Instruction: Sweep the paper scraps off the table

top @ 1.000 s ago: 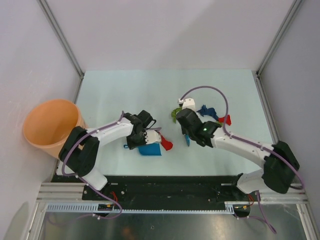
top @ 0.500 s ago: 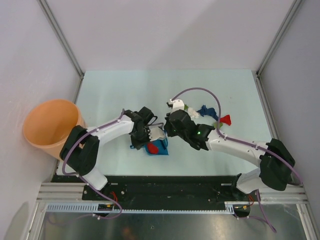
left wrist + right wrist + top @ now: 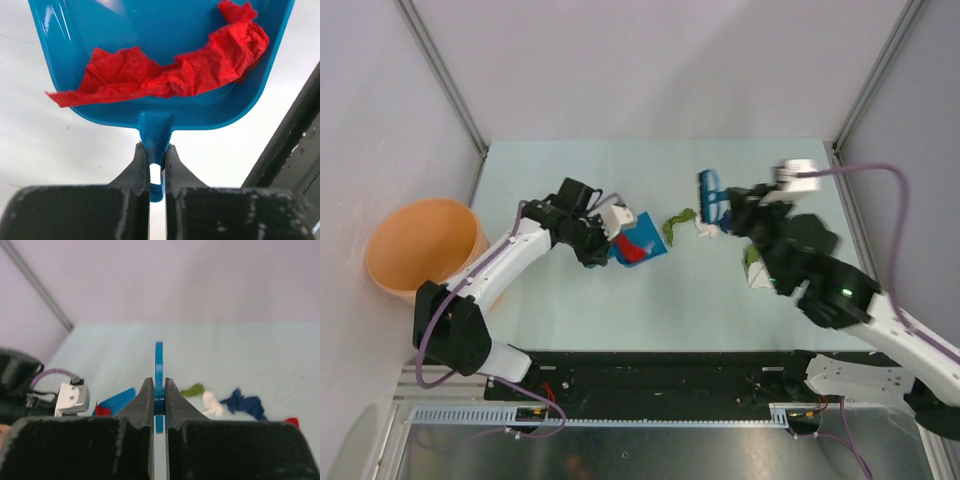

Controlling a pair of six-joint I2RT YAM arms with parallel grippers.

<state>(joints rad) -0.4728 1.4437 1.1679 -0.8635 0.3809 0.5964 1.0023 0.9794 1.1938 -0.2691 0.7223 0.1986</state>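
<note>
My left gripper (image 3: 607, 238) (image 3: 156, 152) is shut on the stub handle of the blue dustpan (image 3: 642, 243) (image 3: 160, 30). A crumpled red paper scrap (image 3: 637, 251) (image 3: 165, 75) lies in the pan. My right gripper (image 3: 733, 206) (image 3: 159, 390) is shut on the blue hand brush (image 3: 712, 197) (image 3: 159, 362), held above the table (image 3: 570, 310). To the right of the pan lie an olive green scrap (image 3: 677, 222) (image 3: 194, 389) and a white scrap (image 3: 706, 231) (image 3: 212, 404). In the right wrist view a dark blue scrap (image 3: 245, 404) and a red scrap (image 3: 292, 421) lie further right.
An orange bucket (image 3: 420, 255) stands off the table's left edge. A green-and-white wad (image 3: 754, 264) shows partly under my right arm. Grey walls and metal rails frame the table, and a black rail strip (image 3: 660, 370) runs along its near edge.
The right arm swept left to the dustpan, then swung up and back to the right with the brush. The red scrap went into the pan. The left arm carried the pan further from the near edge.
</note>
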